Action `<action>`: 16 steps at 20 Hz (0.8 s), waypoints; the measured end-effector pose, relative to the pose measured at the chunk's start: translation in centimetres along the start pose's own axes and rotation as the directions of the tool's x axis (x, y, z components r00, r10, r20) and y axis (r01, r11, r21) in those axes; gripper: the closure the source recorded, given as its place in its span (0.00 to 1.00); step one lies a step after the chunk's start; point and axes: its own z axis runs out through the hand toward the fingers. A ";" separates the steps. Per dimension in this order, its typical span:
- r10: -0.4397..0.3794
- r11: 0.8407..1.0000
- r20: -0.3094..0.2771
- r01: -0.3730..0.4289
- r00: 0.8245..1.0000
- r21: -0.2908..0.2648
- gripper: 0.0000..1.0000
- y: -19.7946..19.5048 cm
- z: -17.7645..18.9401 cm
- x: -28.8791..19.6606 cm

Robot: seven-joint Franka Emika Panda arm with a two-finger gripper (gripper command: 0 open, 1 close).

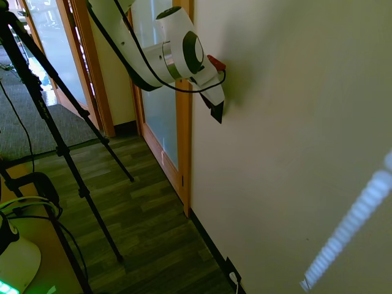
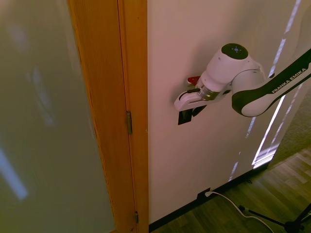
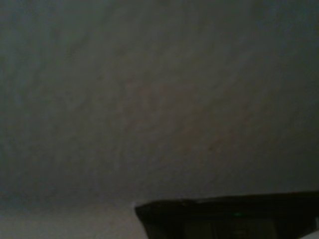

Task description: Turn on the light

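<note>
the white franka arm's two-finger gripper (image 2: 190, 114) is pressed in against the pale cream plaster wall (image 2: 233, 29), just beside the honey-coloured wooden door frame (image 2: 127, 73). the small black upright rectangular switch plate (image 2: 184, 117) sits on that wall at the gripper's tip, right under the dark fingers; in the first exterior view only a black wedge (image 1: 217, 113) shows below the white hand, and finger and plate cannot be told apart there. the wrist view is mostly blurred grey wall, with a dark flat-topped shape (image 3: 229, 216) at its lower edge that is probably the plate seen from very close. whether the jaws stand wide or narrow i cannot tell; they merge with the black plate in both outside views. no lamp is in sight, so whether the light is on cannot be read. judging by the pose, the step in hand is the press itself: contact looks made or nearly made. the next move calls for a short, firm push straight into the rocker, without sliding off its narrow face.
</note>
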 end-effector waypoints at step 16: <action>0.032 0.998 0.016 -0.032 0.999 0.045 1.00 0.2 -0.3 -0.1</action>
